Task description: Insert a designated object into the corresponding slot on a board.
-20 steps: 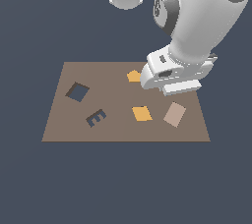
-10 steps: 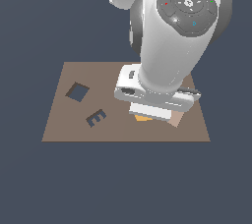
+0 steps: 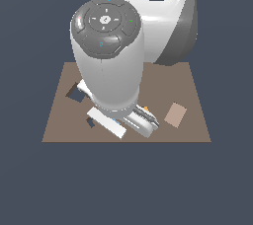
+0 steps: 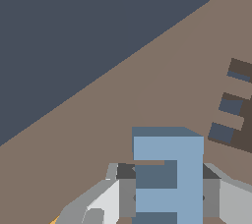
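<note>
In the wrist view my gripper (image 4: 167, 191) is shut on the light-blue E block (image 4: 167, 176), with a grey finger (image 4: 120, 191) on each side of it. The block hangs above the brown board (image 4: 147, 95). The dark E-shaped slot (image 4: 235, 106) lies on the board a short way off from the block, apart from it. In the exterior view the arm's body hides the block and most of the slot; only a dark corner of the slot (image 3: 90, 122) shows beside the hand (image 3: 129, 122).
A dark square cutout (image 3: 76, 94) shows partly at the board's left in the exterior view. A tan oblong piece (image 3: 175, 114) lies at the right. A sliver of an orange piece (image 3: 146, 108) peeks out by the hand. The board's edge (image 4: 88, 88) borders dark floor.
The arm has swung from the exterior view's right toward its left across the board. Its body now covers the board's middle, the orange pieces and most of the E slot.
</note>
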`<state>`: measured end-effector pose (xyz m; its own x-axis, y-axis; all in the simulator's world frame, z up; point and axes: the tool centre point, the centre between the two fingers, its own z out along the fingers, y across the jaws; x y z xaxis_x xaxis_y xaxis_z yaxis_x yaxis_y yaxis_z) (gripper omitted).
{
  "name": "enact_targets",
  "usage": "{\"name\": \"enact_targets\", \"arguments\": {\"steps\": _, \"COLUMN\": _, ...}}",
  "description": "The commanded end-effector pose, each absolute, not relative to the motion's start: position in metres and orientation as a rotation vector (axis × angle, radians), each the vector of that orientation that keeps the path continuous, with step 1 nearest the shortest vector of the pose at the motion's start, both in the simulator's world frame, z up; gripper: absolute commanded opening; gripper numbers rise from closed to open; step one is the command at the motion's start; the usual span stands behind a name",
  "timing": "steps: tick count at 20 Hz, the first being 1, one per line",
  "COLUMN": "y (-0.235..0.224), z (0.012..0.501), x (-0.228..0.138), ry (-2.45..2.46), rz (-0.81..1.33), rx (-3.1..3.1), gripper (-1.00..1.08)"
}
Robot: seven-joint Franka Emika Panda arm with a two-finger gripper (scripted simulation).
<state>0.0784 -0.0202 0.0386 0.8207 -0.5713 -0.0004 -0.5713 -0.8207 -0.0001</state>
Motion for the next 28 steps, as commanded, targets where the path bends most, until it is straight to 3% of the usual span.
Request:
{"name": "enact_targets", "arguments": {"steps": 1, "y": -0.041, "z": 0.039, "x": 0.081, "ry": 1.069, "rz": 0.001, "rx": -2.954, "gripper": -1.00}}
{"name": "enact_targets", "arguments": {"steps": 10, "y": -0.088, "z": 0.040, "x": 0.078, "ry": 1.343, "rz": 0.002, "rx": -2.840, "gripper": -1.00}}
{"name": "enact_targets", "arguments": {"steps": 21, "y": -0.092, "z": 0.030, "x": 0.077, "ry": 1.371, "rz": 0.003, "rx": -2.831, "gripper": -1.00}}
{"name": "enact_targets", "arguments": {"steps": 22, "y": -0.092, "z": 0.030, "x": 0.077, "ry": 1.371, "rz": 0.003, "rx": -2.831, "gripper": 1.00}}
{"name": "enact_targets", "arguments": {"steps": 28, "y": -0.092, "z": 0.030, "x": 0.077, "ry": 1.371, "rz": 0.003, "rx": -2.831, "gripper": 1.00}}
